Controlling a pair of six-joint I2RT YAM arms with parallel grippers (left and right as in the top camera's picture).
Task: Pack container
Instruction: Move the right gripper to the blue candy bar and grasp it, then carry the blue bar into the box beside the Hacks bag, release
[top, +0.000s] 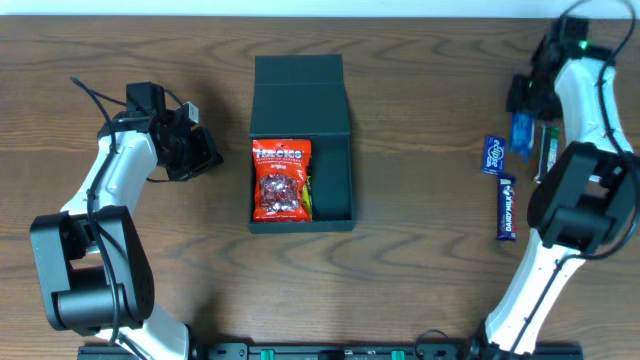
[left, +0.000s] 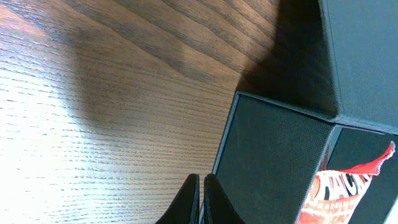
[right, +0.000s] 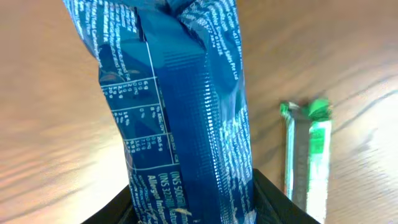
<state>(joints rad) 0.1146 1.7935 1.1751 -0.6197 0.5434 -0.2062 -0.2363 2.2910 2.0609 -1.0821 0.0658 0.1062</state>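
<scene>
— Blue packet up front: who has it?
— Right gripper, clamped on it. Left gripper is pressed closed, beside the container.
— And that?
— Mid-table, long axis far-to-near, lid flap open toward the far edge, red candy bag inside.

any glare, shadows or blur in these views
overhead: even light, sharp except for the blurred right gripper and blue packet, no glare on the table; left wrist: glare on the wood at left, a dark shadow beside the container; right wrist: blue packet looms close, green bar behind it softer.

Robot lab; wood-grain table; left arm, right arm mounted.
</scene>
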